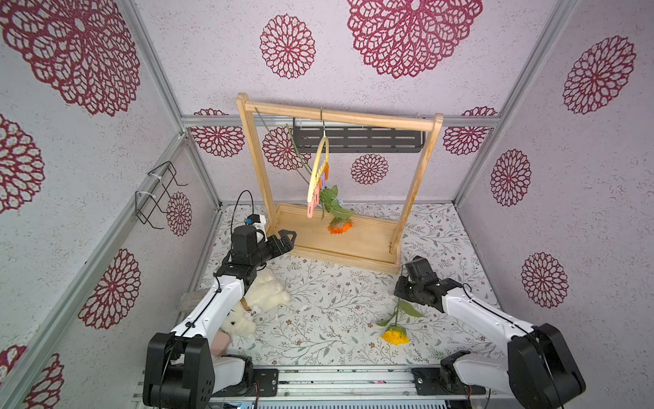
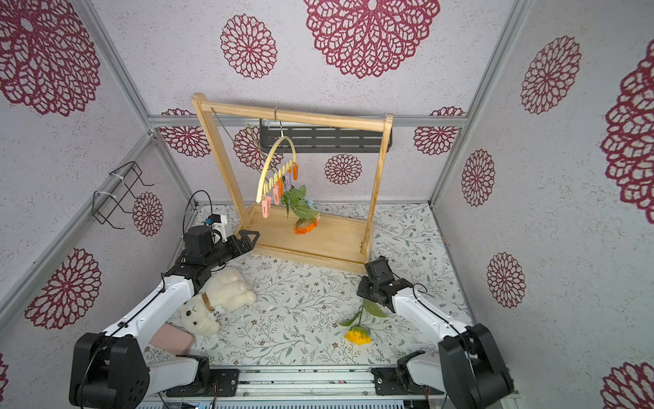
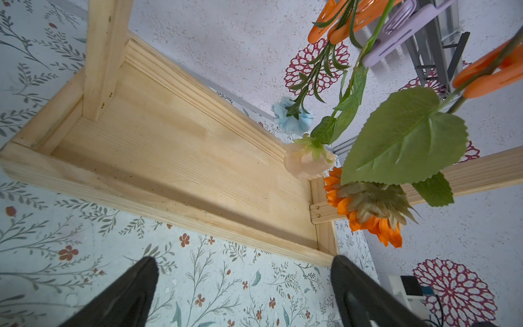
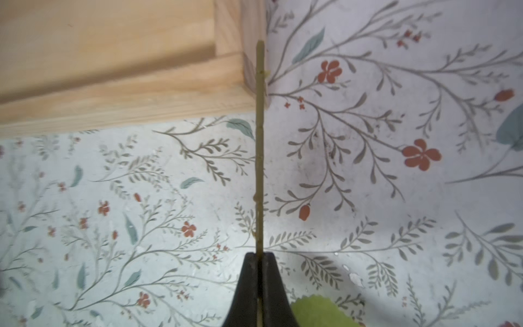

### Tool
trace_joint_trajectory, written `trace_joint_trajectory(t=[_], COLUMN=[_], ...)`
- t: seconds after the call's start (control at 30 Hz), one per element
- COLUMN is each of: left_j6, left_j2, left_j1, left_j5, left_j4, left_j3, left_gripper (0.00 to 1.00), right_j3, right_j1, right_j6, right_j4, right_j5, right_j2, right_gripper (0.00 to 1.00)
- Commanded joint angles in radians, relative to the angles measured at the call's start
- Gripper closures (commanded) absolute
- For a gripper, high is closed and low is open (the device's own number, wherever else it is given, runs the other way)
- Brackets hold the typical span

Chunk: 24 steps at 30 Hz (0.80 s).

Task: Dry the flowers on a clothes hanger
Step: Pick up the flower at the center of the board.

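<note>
The pale-yellow clothes hanger [image 1: 317, 173] [image 2: 274, 166] hangs by its hook from the wooden rack's top bar. Three flowers hang head-down from its clothespins: a blue carnation [image 3: 293, 119], a peach rose [image 3: 307, 161] and an orange gerbera [image 3: 368, 209] [image 1: 340, 225]. A yellow sunflower [image 1: 395, 334] [image 2: 358, 335] has its head low over the mat at the front right. My right gripper [image 4: 259, 256] is shut on the sunflower's thin stem [image 4: 259, 141], whose end reaches the rack's base corner. My left gripper [image 3: 244, 259] [image 1: 286, 237] is open and holds nothing, just off the rack's left base.
The wooden rack [image 1: 339, 115] stands on its tray base [image 1: 354, 244] at the back centre. A white plush bear [image 1: 262, 294] and a pink object [image 1: 219, 343] lie under the left arm. A black wire rack [image 1: 155, 191] is on the left wall, a black shelf [image 1: 357, 140] on the back wall.
</note>
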<state>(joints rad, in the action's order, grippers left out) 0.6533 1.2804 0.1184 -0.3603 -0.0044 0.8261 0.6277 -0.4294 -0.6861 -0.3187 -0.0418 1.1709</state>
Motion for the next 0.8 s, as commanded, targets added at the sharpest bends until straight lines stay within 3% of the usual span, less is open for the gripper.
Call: trace_joint_trajectory(t=[0.0, 0.27, 0.5, 0.6, 0.77], left_j6=[-0.029, -0.204, -0.412, -0.434, -0.52], left_j2=[0.014, -0.018, -0.137, -0.161, -0.172], left_j1=[0.02, 0.151, 0.196, 0.206, 0.28], left_j5=[-0.071, -0.232, -0.345, -0.403, -0.454], left_j4=[0.054, 0.088, 0.092, 0.092, 0.015], left_j3=[0.026, 0.022, -0.02, -0.018, 0.037], left_gripper=[0.02, 0.08, 0.09, 0.08, 0.08], right_j3=[-0.005, -0.066, -0.117, -0.1, -0.054], right_j1=[-0.013, -0.076, -0.088, -0.091, -0.094], right_j6=[0.051, 0.256, 0.505, 0.647, 0.73], right_j4=[0.037, 0.289, 0.586, 0.616, 0.629], right_j5=[0.03, 0.098, 0.368, 0.519, 0.641], right_j2=[-0.129, -0.367, -0.449, -0.446, -0.404], right_gripper=[1.0, 1.0, 1.0, 1.0, 1.0])
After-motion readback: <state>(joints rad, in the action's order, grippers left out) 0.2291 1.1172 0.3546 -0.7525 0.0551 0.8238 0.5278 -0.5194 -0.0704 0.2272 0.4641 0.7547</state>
